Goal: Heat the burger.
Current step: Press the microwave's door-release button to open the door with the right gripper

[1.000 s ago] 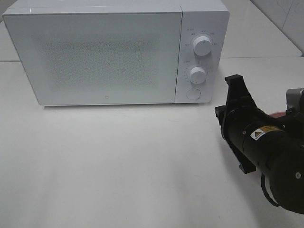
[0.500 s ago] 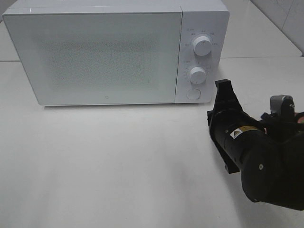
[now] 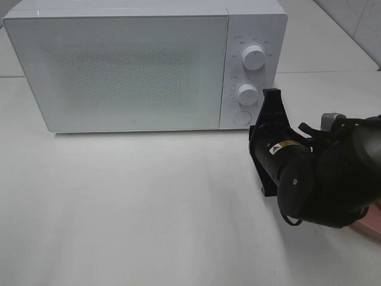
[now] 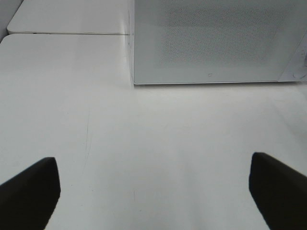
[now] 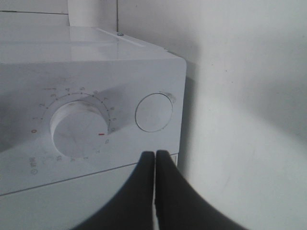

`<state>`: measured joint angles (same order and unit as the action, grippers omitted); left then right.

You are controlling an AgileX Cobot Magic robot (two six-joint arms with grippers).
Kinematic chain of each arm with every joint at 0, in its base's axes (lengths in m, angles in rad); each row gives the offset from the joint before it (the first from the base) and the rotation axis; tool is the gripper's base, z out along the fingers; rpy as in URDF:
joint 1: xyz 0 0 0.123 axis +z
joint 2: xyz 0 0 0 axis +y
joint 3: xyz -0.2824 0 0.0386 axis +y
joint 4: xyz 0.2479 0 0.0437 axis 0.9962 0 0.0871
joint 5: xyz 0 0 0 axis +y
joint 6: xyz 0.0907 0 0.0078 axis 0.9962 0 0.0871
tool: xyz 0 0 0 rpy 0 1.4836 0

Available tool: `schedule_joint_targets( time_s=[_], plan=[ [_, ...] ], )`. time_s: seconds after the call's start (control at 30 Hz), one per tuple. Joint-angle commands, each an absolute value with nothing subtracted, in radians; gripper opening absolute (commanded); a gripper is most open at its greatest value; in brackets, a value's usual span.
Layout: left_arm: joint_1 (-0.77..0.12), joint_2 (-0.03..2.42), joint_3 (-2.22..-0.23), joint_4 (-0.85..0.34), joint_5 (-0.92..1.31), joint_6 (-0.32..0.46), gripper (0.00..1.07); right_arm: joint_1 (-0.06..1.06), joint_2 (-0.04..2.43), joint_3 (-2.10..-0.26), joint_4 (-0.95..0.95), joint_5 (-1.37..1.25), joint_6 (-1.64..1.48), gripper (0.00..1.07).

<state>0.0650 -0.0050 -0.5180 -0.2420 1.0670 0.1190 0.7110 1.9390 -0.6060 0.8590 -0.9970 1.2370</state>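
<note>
The microwave is sitting along the far edge of the tabletop with its door closed. The right gripper is clenched on nothing, its pinched tips pointing at the round door button, near it but not touching. The left gripper is hanging released and empty over the tabletop's near-left part. The burger is not showing anywhere; only a pink sliver is peeking out under the right arm at the tabletop's right edge. The timer dial is sitting just beside the button, so tips straying sideways are probably risking a turned dial on an empty oven. An off-centre push is likely skidding off the button, or shoving the microwave back instead of releasing the door
</note>
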Motion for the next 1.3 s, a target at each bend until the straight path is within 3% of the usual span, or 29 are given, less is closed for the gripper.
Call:
schedule_joint_targets(
  time_s=[0.03, 1.3],
  plan=[
    [0.07, -0.022, -0.518, -0.241, 1.066, 0.112, 1.0, 0.682, 1.972, -0.654, 0.831, -0.989, 1.251, 0.0],
    [0.07, -0.022, -0.518, -0.239, 1.066, 0.113, 1.0, 0.57, 2.177, -0.921, 0.789, -0.915, 1.278, 0.0]
  ],
)
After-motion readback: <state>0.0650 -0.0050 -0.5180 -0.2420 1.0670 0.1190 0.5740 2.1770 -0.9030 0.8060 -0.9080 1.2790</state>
